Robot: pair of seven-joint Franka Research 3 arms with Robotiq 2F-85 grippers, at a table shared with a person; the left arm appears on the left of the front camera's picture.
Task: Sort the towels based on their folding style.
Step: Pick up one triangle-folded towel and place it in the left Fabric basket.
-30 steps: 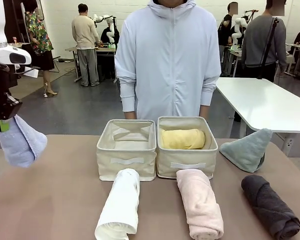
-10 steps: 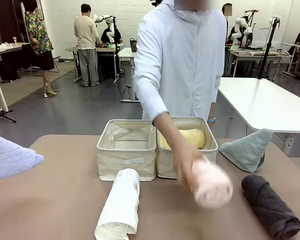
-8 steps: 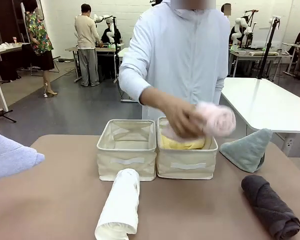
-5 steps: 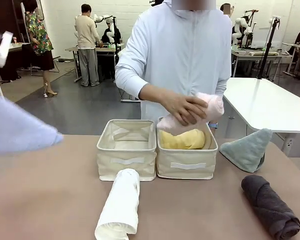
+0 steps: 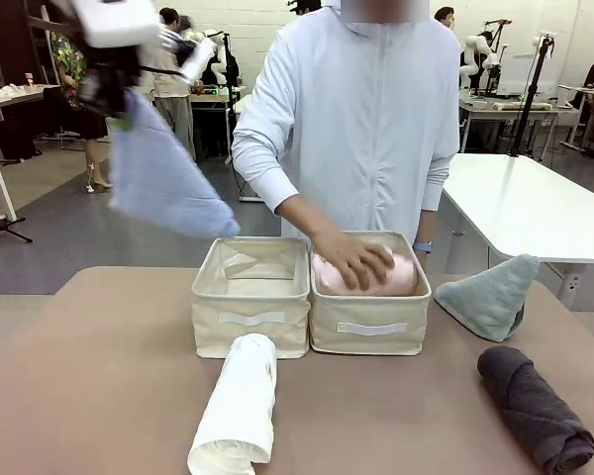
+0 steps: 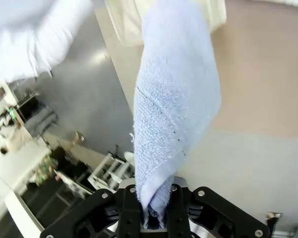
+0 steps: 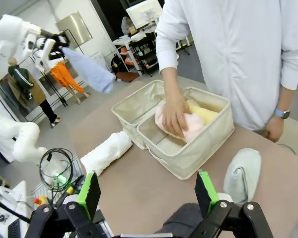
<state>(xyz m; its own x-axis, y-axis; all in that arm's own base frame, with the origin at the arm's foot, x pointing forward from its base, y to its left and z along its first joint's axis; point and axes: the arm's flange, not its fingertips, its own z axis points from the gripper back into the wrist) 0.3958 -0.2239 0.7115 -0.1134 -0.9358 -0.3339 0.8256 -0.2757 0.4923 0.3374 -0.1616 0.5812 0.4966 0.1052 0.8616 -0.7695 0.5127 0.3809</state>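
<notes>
My left gripper [image 5: 114,99] hangs high at the back left, shut on the tip of a lavender-blue cone towel [image 5: 163,178] [image 6: 176,109] that dangles up and left of the left bin [image 5: 249,309]. A person's hand [image 5: 351,262] presses a pink rolled towel [image 5: 396,277] [image 7: 191,126] into the right bin [image 5: 368,332], on top of the yellow towel [image 7: 206,113]. A white roll [image 5: 238,411] lies in front of the bins. A sage-green cone [image 5: 490,295] and a dark grey roll [image 5: 533,408] lie at the right. My right gripper [image 7: 147,186] is open above the dark grey roll [image 7: 184,220].
The two beige bins stand side by side at the table's middle, and the left one holds no towel. The person stands close behind them at the far edge. A white table [image 5: 525,203] stands behind on the right. Bare brown tabletop [image 5: 89,386] stretches to the left.
My left arm swung the lavender-blue towel up and right from the left edge to above the left bin's side. The person carried the pink roll off the table into the right bin.
</notes>
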